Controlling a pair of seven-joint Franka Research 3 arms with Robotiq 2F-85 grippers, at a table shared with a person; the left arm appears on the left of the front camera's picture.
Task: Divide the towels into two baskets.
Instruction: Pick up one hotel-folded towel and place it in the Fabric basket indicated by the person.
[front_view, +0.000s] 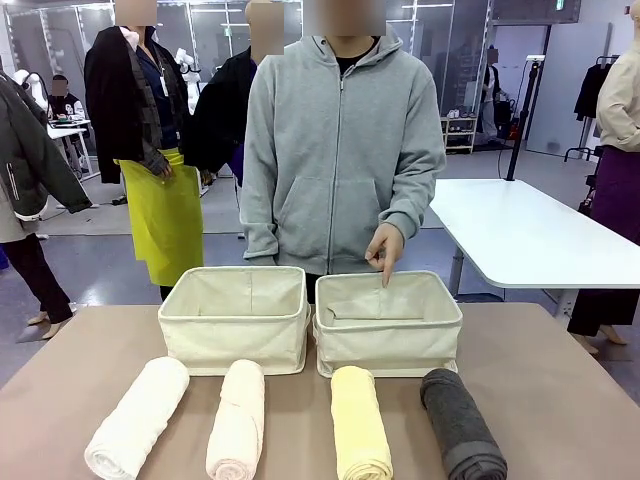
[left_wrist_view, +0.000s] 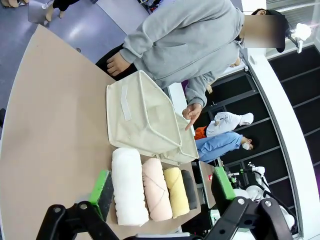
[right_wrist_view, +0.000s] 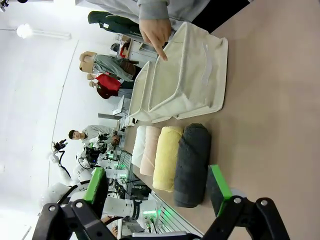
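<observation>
**Desk:** Where do the towels lie?

**Me:** All four are on the table (front_view: 560, 385), in a row on my side of the baskets. From the front I read them left to right as white towel (front_view: 138, 417), cream towel (front_view: 237, 420), yellow towel (front_view: 360, 423) and dark grey towel (front_view: 461, 424), with strips of bare table between them. Through either wrist camera the same row looks packed side against side.

**Desk:** And the baskets?

**Me:** The left basket (front_view: 233, 345) and the right basket (front_view: 388, 350) stand just beside each other behind the towels. The front camera looks down into both, and I see bare canvas inside. The wrist cameras give me outer walls instead: the left basket's end from my left wrist, the right basket's end from my right.

**Desk:** The person?

**Me:** The person (front_view: 340, 150) stands at the far side. One hand (front_view: 385, 245) points its index finger down at the right basket's far rim, but I cannot tell whether it touches. My left wrist camera adds the other hand (left_wrist_view: 117, 64), at the table's far edge behind the left basket.

**Desk:** Grippers?

**Me:** My left gripper (left_wrist_view: 162, 180) has its jaws spread and grasps nothing, with the white towel nearest it. My right gripper (right_wrist_view: 157, 182) is likewise spread wide and holds nothing, with the dark grey towel nearest.
</observation>
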